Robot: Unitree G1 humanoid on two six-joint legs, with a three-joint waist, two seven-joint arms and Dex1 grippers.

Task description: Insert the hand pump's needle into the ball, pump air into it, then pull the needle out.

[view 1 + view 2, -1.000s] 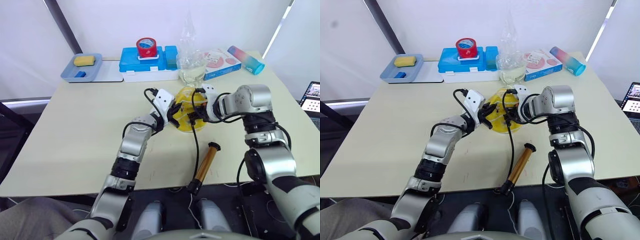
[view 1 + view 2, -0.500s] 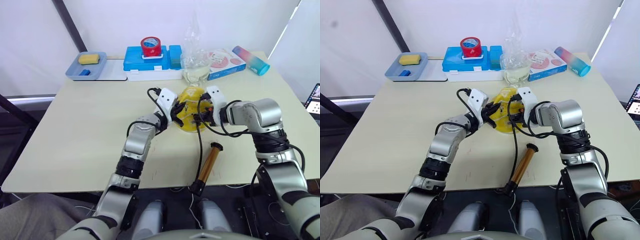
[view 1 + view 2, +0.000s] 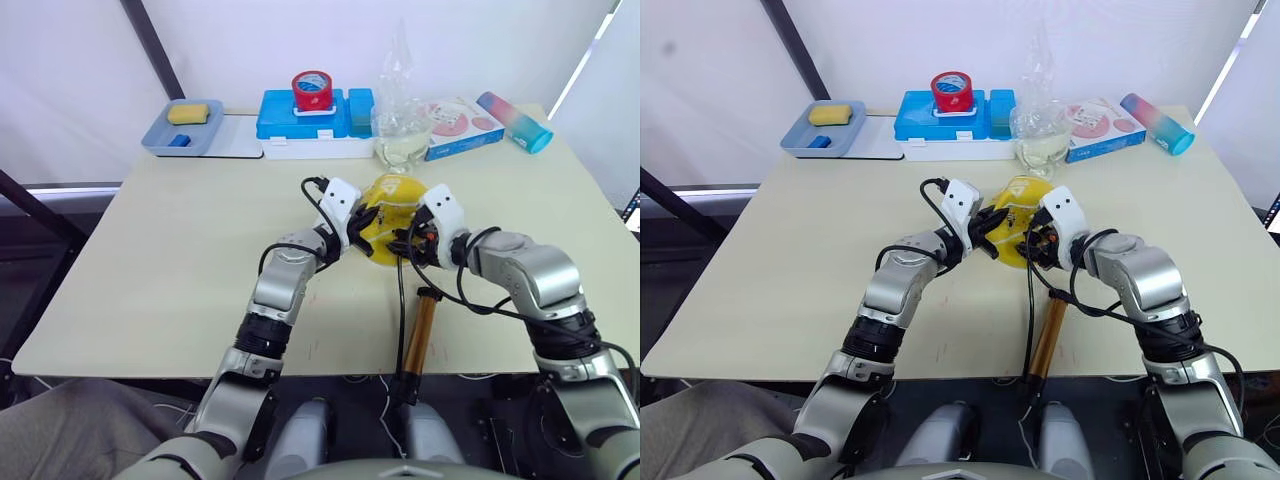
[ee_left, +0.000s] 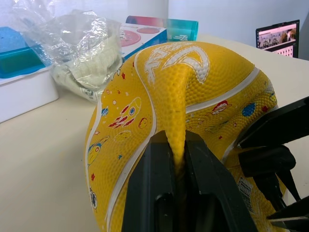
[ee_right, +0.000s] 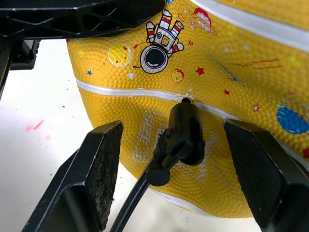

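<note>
Limp, soft yellow ball (image 4: 203, 92) at mid-table, folding under any squeeze; best held by a pinched fold, as done here. Needle (image 5: 186, 126) seated at the valve on a white seam, black fitting flush against the rubber, hose trailing back to the hand pump (image 3: 420, 330) lying near the table's front edge. Left gripper (image 4: 176, 159) clamped narrow on a raised ridge of the ball. Right gripper (image 5: 186, 159) spread wide, 2 fingers flanking the fitting, touching neither it nor the ball. Pump light, rigid, likely best grasped along its tube.
</note>
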